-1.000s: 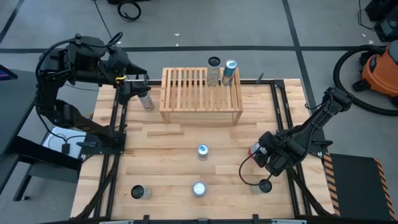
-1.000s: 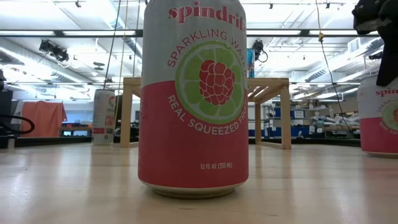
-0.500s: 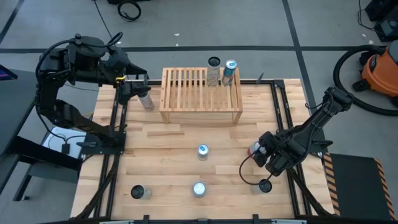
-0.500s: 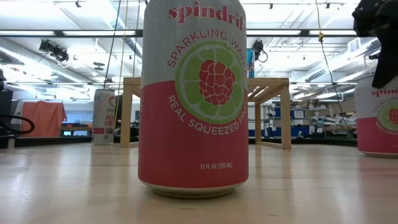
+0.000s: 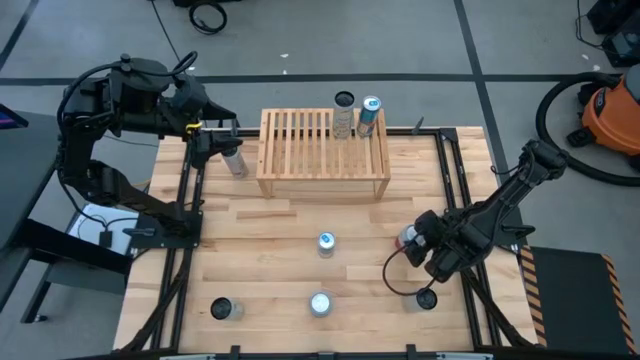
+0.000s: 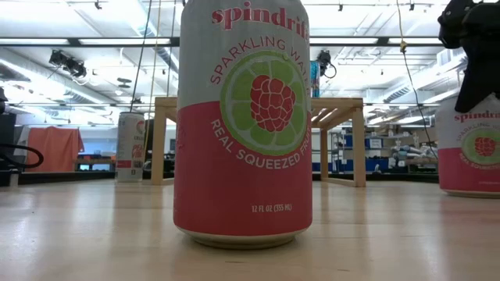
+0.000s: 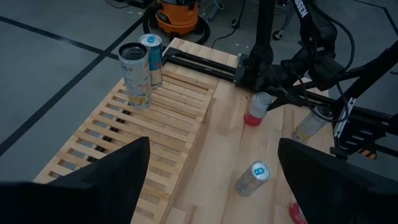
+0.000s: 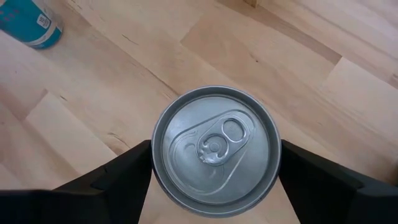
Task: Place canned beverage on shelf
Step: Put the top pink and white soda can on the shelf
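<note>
The shelf (image 5: pixel 325 155) is a pale slatted wooden rack at the table's far middle, and two cans (image 5: pixel 344 115) (image 5: pixel 371 113) stand on its far right corner. A pink-and-grey beverage can (image 8: pixel 216 149) stands upright at the table's right, seen also in the low view (image 6: pixel 469 148). My right gripper (image 5: pixel 413 241) is over it, shut on it. My left gripper (image 7: pixel 214 155) hangs open and high at the far left, with nothing between its fingers, above a can (image 5: pixel 233 160) that stands on the table. My right gripper holds the pink can by its upper wall just below the top rim (image 8: pixel 155 163), pinched between the two fingers (image 8: pixel 127 168), one on each opposite side. The fingers come slanting down from above. The can is upright, and its bottom (image 6: pixel 469 192) appears to rest on the table.
More cans stand on the table: one at the middle (image 5: pixel 326 243), a pink one at the near middle (image 5: pixel 320 303), one near left (image 5: pixel 222 309) and one near right (image 5: pixel 427 298). Black frame rails (image 5: pixel 452 180) run along both sides. An orange vacuum (image 5: pixel 612 108) sits on the floor.
My right gripper has shifted slightly toward the table's left, and the pink can between its fingers has moved the same way with it, staying upright.
</note>
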You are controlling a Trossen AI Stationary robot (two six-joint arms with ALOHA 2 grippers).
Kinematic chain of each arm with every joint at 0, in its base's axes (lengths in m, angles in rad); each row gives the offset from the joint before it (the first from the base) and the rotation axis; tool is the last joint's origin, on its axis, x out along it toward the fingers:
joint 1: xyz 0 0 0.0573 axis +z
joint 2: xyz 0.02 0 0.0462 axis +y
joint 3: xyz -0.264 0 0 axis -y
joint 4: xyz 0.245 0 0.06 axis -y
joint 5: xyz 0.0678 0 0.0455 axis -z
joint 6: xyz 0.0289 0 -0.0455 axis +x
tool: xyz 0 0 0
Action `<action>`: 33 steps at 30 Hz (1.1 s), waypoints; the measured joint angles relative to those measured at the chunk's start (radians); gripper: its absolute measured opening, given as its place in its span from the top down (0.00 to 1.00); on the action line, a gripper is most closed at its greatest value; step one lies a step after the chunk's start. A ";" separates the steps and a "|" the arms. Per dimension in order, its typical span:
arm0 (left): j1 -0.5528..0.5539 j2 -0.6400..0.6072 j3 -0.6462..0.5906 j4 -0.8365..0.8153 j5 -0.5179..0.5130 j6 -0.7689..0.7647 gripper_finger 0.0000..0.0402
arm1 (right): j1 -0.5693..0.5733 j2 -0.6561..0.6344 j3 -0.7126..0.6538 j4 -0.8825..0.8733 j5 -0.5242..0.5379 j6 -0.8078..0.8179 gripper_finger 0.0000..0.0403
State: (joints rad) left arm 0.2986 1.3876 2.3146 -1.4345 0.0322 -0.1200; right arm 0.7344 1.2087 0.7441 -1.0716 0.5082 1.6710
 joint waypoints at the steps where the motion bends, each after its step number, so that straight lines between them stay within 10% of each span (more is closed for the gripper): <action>1: 0.000 0.000 0.000 0.000 0.000 0.000 0.11 | -0.002 0.000 0.000 0.001 0.000 -0.003 0.20; 33: 0.000 0.000 0.000 0.001 0.000 -0.003 0.11 | -0.044 -0.023 0.154 -0.110 0.050 -0.075 0.27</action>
State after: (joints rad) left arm 0.2989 1.3880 2.3146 -1.4338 0.0319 -0.1232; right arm 0.6906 1.1862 0.8976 -1.1820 0.5584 1.5964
